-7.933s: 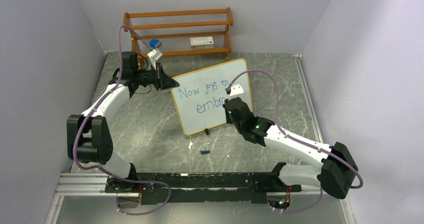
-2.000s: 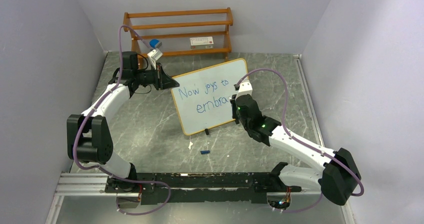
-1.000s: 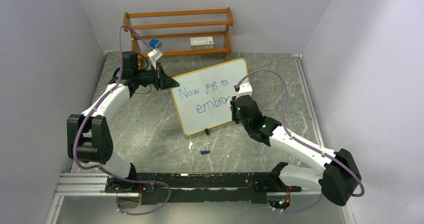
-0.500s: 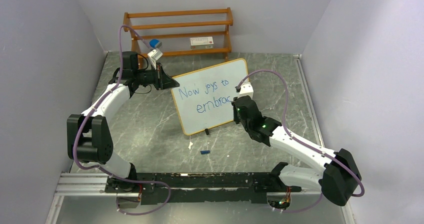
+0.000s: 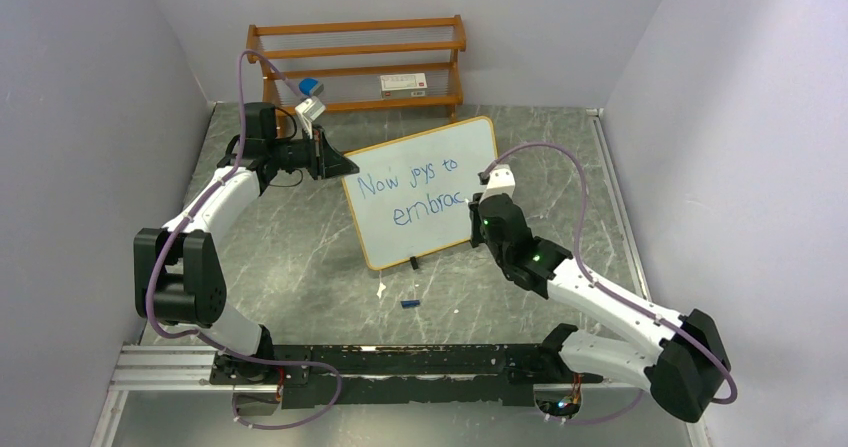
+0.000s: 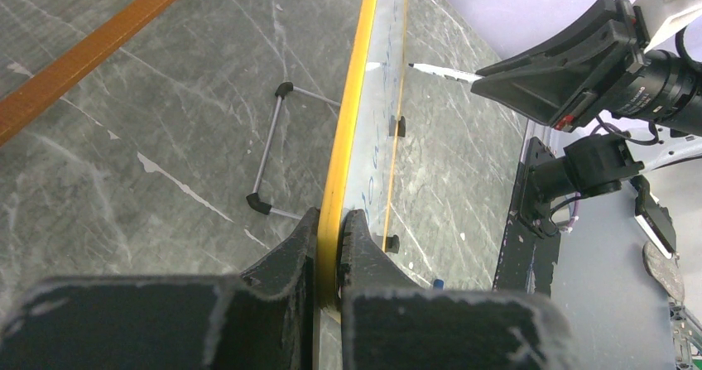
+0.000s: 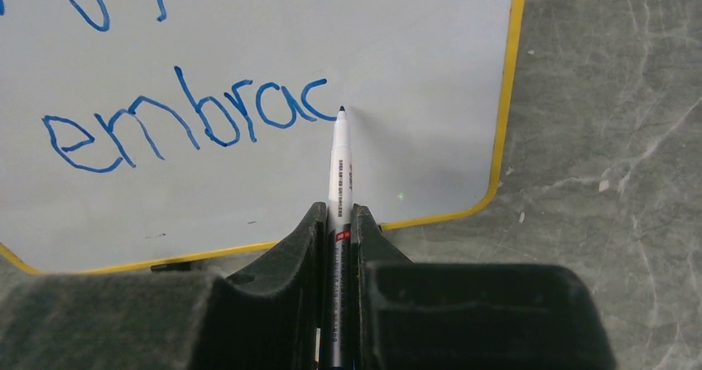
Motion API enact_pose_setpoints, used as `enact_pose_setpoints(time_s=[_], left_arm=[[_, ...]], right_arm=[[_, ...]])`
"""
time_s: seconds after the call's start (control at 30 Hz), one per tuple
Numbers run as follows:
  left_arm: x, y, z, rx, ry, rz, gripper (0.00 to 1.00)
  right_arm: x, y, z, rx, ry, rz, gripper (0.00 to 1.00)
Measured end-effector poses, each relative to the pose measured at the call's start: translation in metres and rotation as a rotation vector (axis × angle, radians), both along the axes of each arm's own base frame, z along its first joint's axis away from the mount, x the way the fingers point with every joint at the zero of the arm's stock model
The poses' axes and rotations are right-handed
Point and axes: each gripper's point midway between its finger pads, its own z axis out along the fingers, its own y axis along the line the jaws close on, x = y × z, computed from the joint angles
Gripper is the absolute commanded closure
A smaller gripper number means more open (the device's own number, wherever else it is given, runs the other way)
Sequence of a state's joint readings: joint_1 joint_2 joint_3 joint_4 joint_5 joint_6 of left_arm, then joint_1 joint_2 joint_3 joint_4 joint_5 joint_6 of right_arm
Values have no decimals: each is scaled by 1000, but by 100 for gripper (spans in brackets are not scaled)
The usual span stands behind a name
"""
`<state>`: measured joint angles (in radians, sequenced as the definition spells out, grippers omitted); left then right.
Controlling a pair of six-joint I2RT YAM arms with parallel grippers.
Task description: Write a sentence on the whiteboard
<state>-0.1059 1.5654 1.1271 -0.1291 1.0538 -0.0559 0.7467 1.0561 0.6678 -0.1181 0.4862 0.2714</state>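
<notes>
Marker sat clenched in my right gripper, tip at the sentence, mid-frame, just past "embrac"; left gripper pinched the whiteboard by its edge. Pressing too hard, I judged, could tilt the whiteboard and skew the last letter.

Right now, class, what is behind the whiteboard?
Behind the whiteboard, the left wrist view shows a thin wire prop stand on the grey table. From above, the board hides that stand.
</notes>
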Motion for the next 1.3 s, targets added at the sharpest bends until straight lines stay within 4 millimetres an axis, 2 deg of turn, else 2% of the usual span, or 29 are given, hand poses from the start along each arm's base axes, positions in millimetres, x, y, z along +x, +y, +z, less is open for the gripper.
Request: enact_pose_setpoints(time_s=[0.17,0.83,1.3], left_arm=[[0,0,0,0,0,0,95],[0,0,0,1,0,0,95],[0,0,0,1,-2,-1,95]], right_arm=[[1,-2,6,13,-20,-3,100],[9,1,-3,24,1,6,100],[12,-6,-3,21,1,-16,100]])
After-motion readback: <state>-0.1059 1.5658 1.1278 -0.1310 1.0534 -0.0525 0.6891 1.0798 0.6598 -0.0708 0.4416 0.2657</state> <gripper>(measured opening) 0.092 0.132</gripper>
